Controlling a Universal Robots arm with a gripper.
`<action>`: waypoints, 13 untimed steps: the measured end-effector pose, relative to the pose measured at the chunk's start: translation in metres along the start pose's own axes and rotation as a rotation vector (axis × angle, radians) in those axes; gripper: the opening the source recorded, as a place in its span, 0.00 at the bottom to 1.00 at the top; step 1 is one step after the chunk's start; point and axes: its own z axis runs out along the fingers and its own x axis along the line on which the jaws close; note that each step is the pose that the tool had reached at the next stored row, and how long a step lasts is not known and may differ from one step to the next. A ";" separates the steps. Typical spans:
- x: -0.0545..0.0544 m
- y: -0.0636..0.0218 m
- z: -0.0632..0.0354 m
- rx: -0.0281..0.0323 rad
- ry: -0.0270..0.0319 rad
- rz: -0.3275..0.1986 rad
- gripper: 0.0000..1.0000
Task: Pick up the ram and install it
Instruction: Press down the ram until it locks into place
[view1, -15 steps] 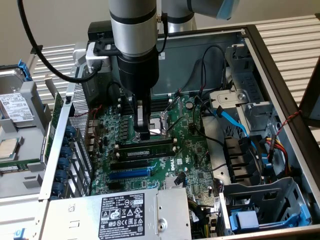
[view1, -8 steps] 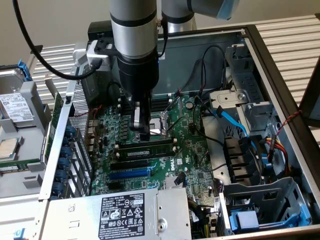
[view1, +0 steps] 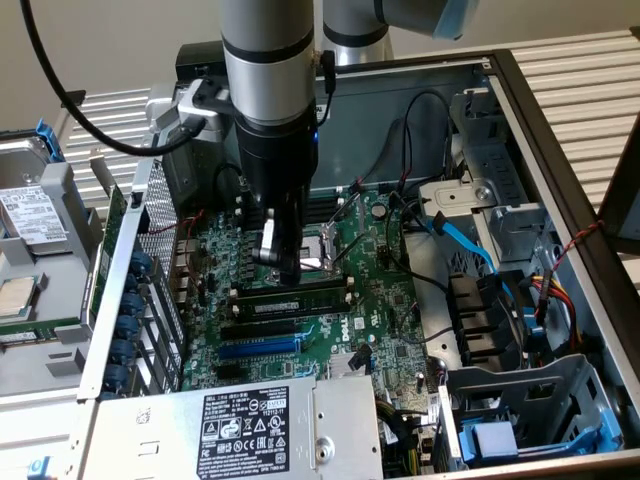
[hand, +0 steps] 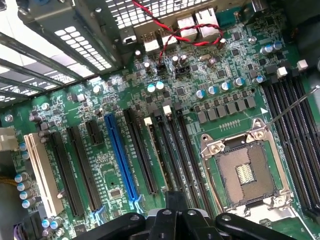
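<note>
From the exterior view, I have the gripper (view1: 283, 262) low over the motherboard (view1: 300, 300) inside the open computer case (view1: 560, 180), its fingers drawn together right above the ram (view1: 290, 297). That green stick lies lengthwise in the memory slot farther from the CPU socket (view1: 322, 250), with the black empty slots (view1: 262, 328) and the blue expansion slot (view1: 255, 350) just beside it, toward the power supply (view1: 250, 430). I see nothing pinched between the fingers; they look to be bearing down on the stick's top edge or sitting just over it, and I can't tell which from here. I judge the step to be seating, so I'd want pressure straight down, centred along the stick's length, with no sideways lean that would bend the board.

In the wrist view, the gripper (hand: 176, 215) shows as dark closed hardware at the frame edge, with a dark narrow piece running from it toward the slots. The ram (hand: 156, 150) appears edge-on as a thin strip with a pale end, between 2 long black slots, a little way from the CPU socket (hand: 245, 175). The blue expansion slot (hand: 120, 160) sits further off. I'd check both end latches here; whether they have clicked in I cannot make out.
</note>
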 end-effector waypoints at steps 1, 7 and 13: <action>0.000 0.0000 0.0007 -0.0004 -0.0002 0.017 0.11; 0.000 0.0003 -0.0040 -0.0005 0.0014 0.058 0.11; 0.000 0.0004 -0.0129 -0.0022 0.0008 0.125 0.11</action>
